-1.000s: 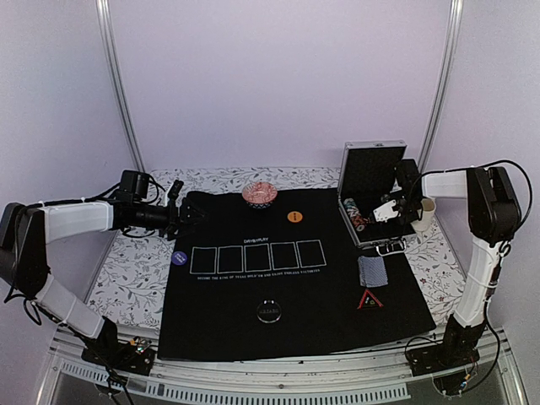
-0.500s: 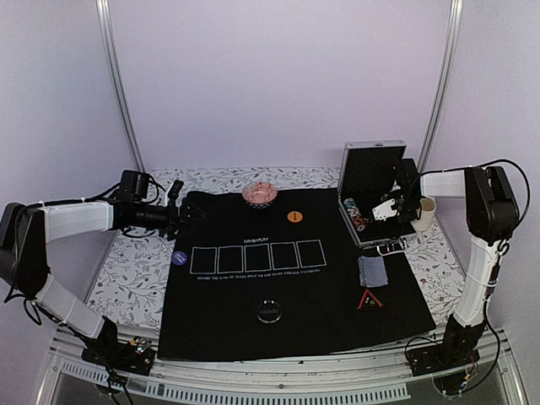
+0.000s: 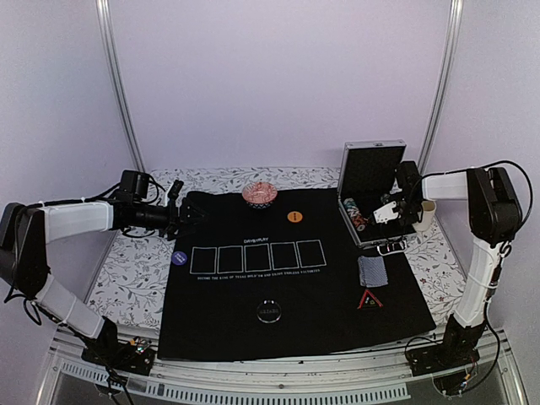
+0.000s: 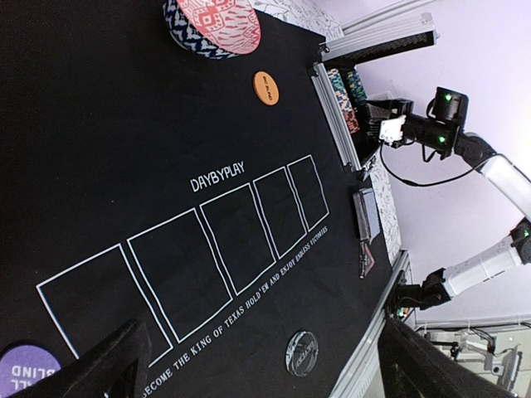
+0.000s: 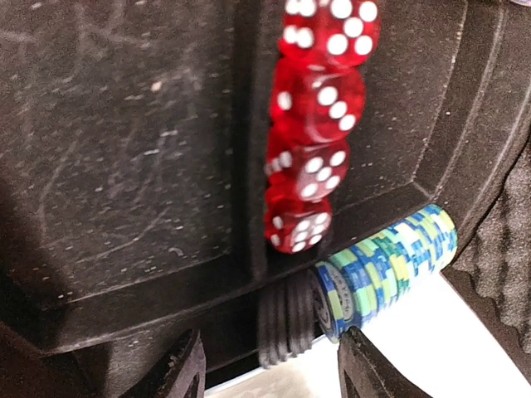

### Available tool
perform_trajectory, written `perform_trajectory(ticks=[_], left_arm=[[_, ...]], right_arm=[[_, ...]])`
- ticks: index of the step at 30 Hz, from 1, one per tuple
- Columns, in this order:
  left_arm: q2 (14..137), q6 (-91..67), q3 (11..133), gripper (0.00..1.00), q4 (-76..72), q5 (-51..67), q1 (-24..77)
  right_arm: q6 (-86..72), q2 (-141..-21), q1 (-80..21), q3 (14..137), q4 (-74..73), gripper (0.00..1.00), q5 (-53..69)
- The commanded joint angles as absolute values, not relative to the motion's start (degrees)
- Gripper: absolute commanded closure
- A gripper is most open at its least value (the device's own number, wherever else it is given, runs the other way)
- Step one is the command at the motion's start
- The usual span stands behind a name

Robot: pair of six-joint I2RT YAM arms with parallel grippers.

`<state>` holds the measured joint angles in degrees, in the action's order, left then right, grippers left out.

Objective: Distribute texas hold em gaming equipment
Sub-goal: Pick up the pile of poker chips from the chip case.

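Right now the right gripper (image 5: 270,375) hangs low over the open silver case (image 3: 371,173). Its fingers are part-way apart with nothing between them, and they point at the poker chips (image 5: 390,259), which lie on edge in a foam channel beside a line of red dice (image 5: 319,108). The teal-and-blue striped chips sit next to a darker black batch (image 5: 286,327).

They look like hard, light discs with smooth rims, so a single one would likely slip or tip. The safer hold is probably across the flat end faces of a short section of the row, squeezed so the discs clamp one another. The foam walls seem to leave little room for the fingers, and how deep the channel runs is hard to tell from this blurred close view.

The left gripper (image 3: 190,215) hovers at the far left corner of the mat (image 3: 253,325), spread wide and empty. Out on the mat lie the card deck (image 3: 372,270), the triangle (image 3: 369,299), an orange button (image 3: 294,217), a purple button (image 3: 178,258) and a black button (image 3: 269,310).
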<state>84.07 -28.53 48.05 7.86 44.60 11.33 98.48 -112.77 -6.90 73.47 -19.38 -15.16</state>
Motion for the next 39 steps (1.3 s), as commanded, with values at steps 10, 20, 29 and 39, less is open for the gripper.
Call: perform_trajectory(ticks=[10, 20, 29, 39], left_arm=[[84.1, -27.9, 49.2, 0.02, 8.0, 45.8, 10.9], [84.2, -28.0, 49.2, 0.02, 8.0, 45.8, 11.0], [84.0, -27.9, 49.2, 0.02, 8.0, 45.6, 11.0], [84.3, -27.8, 49.2, 0.02, 8.0, 45.7, 11.0]], right_arm=[[98.6, -111.9, -6.1, 71.0, -23.7, 0.45, -15.1], [98.3, -111.0, -6.1, 72.0, -23.5, 0.39, -14.3], [98.3, -113.5, -6.1, 74.6, -24.5, 0.37, -14.3], [98.0, -117.0, -6.5, 77.8, -26.8, 0.42, -14.8]])
